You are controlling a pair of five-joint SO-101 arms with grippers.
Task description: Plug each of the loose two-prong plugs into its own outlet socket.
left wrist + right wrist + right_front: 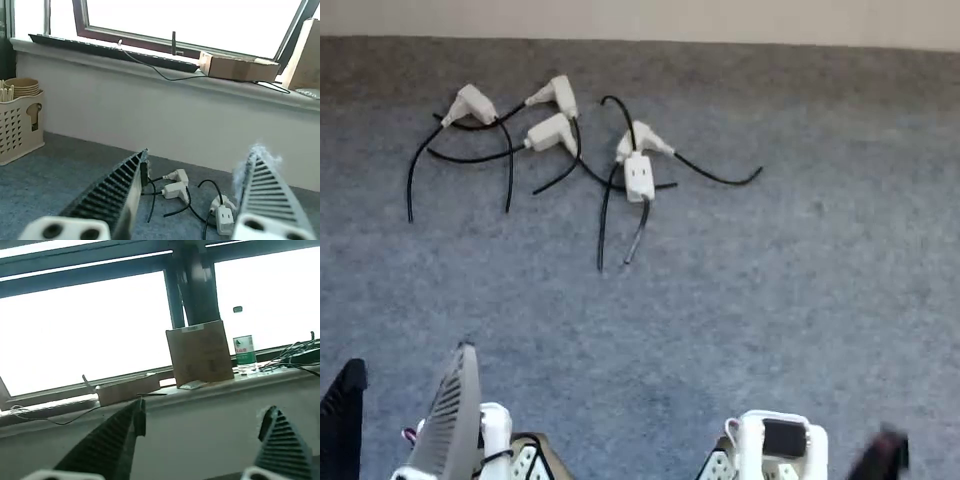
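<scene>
Grey carpet covers the table in the high view, and the white plugs lie at its far side with their black cords tangled. Three plugs sit apart from one another: one at the left, one farther back and one nearer. A fourth plug touches the socket; whether it is seated I cannot tell. I judge the task barely begun, with at most one pair joined and the rest not yet picked up.

From the left wrist, the left gripper has its fingers spread wide and empty, facing the plugs but well short of them.

From the right wrist, the right gripper is likewise spread and empty, tilted up toward a windowsill with a box.
</scene>
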